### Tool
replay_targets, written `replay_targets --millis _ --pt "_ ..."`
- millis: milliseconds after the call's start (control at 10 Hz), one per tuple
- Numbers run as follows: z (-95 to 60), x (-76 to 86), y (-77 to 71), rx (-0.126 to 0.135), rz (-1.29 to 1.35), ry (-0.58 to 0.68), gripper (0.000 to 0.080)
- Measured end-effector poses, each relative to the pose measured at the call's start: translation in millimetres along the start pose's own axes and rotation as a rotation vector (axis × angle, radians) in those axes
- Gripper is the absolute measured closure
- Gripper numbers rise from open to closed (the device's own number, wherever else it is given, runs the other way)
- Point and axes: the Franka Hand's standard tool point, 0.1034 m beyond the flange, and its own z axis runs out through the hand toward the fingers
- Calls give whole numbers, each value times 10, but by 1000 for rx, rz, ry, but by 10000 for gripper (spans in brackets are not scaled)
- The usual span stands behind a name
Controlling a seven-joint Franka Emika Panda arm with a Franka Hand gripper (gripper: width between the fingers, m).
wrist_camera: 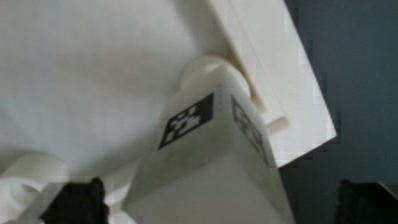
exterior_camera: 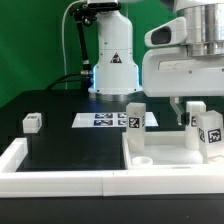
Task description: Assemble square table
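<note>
You had the gripper (exterior_camera: pixel 190 118) with its jaws spread wide and gripping nothing; in the wrist view a tagged leg (wrist_camera: pixel 210 150) sat between the fingers (wrist_camera: pixel 80 200), clear of both. The square tabletop (exterior_camera: pixel 160 152) lay at the exterior view's right. A second leg (exterior_camera: pixel 134 117) stood on its far corner, and a third leg (exterior_camera: pixel 32 122) sat well apart on the black table (exterior_camera: pixel 70 145).
</note>
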Motion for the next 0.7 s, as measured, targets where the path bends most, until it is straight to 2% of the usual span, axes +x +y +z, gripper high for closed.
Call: replay_targets --millis 400,500,700 --pt "3 -17 -24 -1 -247 0 151" --pt "3 -17 -24 -9 -358 2 151" --pt "7 -16 -18 -17 -408 2 151"
